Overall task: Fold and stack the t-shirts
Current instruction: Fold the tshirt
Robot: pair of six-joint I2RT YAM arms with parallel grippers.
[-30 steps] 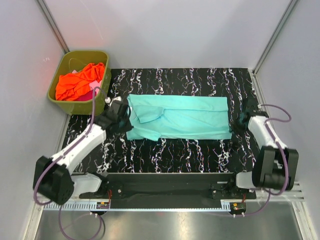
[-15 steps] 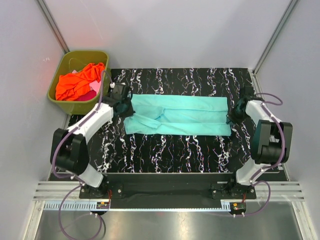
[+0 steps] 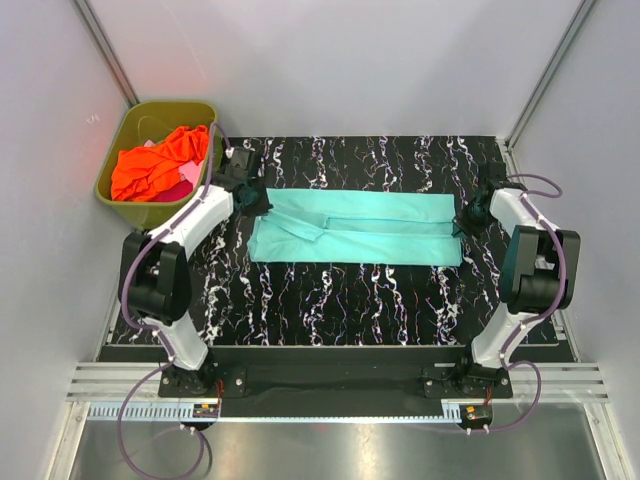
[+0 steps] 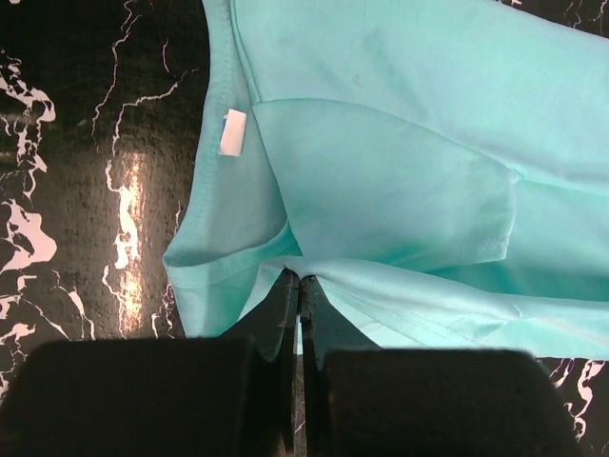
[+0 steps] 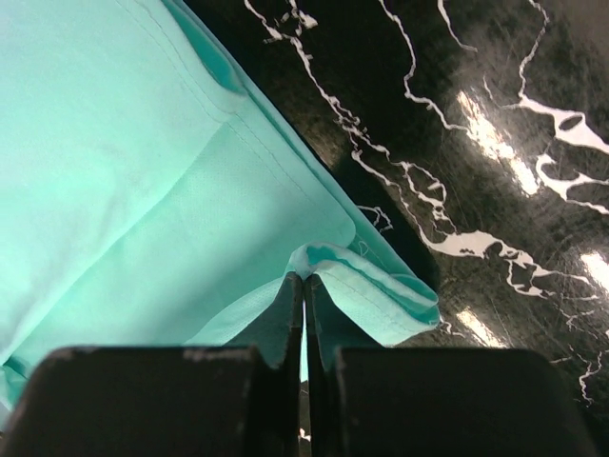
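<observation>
T-shirt (image 3: 370, 225) pinched tight — left tool (image 4: 299, 282), right tool (image 5: 304, 282)

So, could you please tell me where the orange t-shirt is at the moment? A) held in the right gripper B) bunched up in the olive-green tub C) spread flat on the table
B: the orange t-shirt lies crumpled inside the olive-green tub, and only the teal t-shirt is on the table.

left tool (image 3: 262, 206) and right tool (image 3: 460, 225) farther back, teal t-shirt (image 3: 355, 228) narrower
</observation>
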